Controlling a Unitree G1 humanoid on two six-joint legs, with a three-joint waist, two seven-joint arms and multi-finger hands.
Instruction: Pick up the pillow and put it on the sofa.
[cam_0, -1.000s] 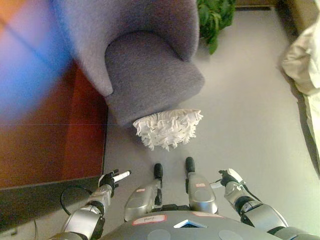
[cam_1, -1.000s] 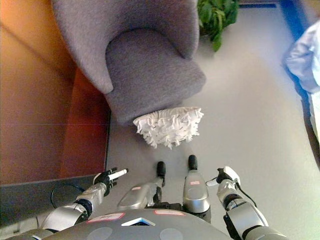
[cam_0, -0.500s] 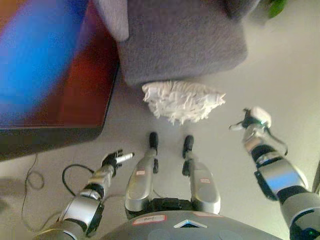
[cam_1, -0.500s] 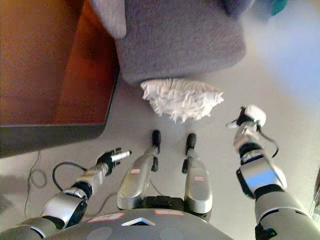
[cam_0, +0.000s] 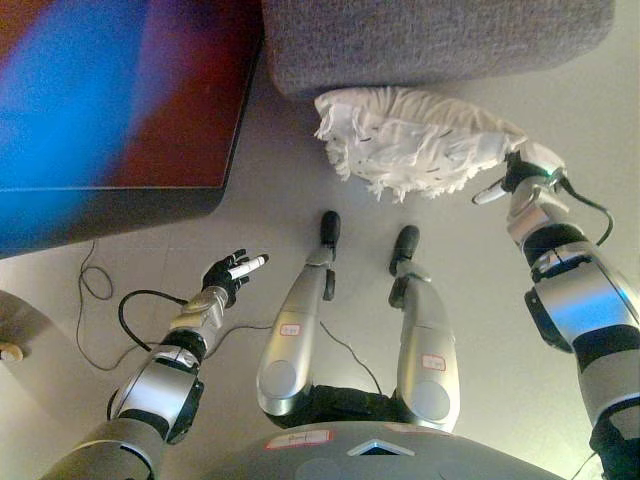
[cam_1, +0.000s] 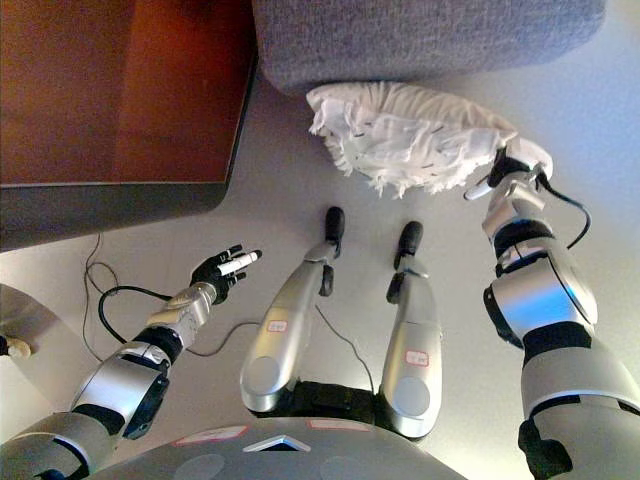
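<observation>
A white ruffled pillow (cam_0: 415, 142) lies on the grey floor, right against the front of the grey sofa (cam_0: 430, 40). My right hand (cam_0: 520, 172) is at the pillow's right end and touches its edge; its fingers are spread open, and whether they hold the fabric does not show. Low at the left, my left hand (cam_0: 230, 273) hangs open with straight fingers, well away from the pillow.
A dark red-brown cabinet (cam_1: 120, 90) fills the upper left, its dark base edge running beside the sofa. Bare grey floor (cam_0: 280, 180) lies between the cabinet and the pillow.
The camera has tipped down and closer, so sofa and pillow slid up the picture. My right hand has reached forward from beside the pillow to its right end. The left hand stays low.
</observation>
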